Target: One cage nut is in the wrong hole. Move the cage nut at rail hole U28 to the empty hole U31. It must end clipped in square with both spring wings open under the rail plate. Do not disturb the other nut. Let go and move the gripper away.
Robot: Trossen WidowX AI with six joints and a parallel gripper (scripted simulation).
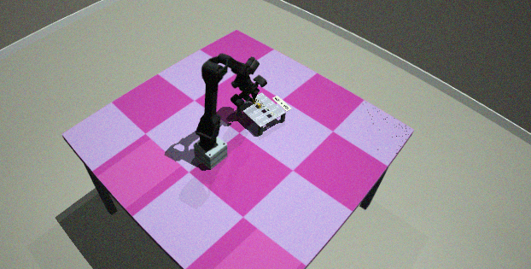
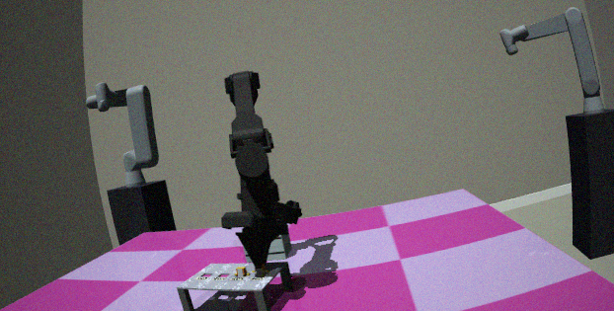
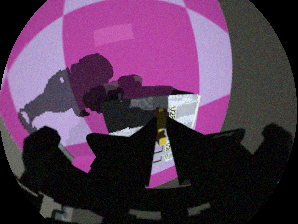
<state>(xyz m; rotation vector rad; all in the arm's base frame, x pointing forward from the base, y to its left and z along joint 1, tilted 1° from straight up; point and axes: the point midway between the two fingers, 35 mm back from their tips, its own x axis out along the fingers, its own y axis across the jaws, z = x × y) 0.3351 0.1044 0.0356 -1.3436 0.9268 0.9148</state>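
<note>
Over there the gripper [image 1: 254, 101] [image 2: 262, 271] [image 3: 161, 119] pinches one brassy cage nut [image 3: 161, 119] at the rail plate [image 1: 261, 120] [image 2: 224, 284] [image 3: 189, 106], whose neighbouring hole holds the other nut [image 1: 259, 105] [image 2: 240, 272] [image 3: 162, 140].
</note>
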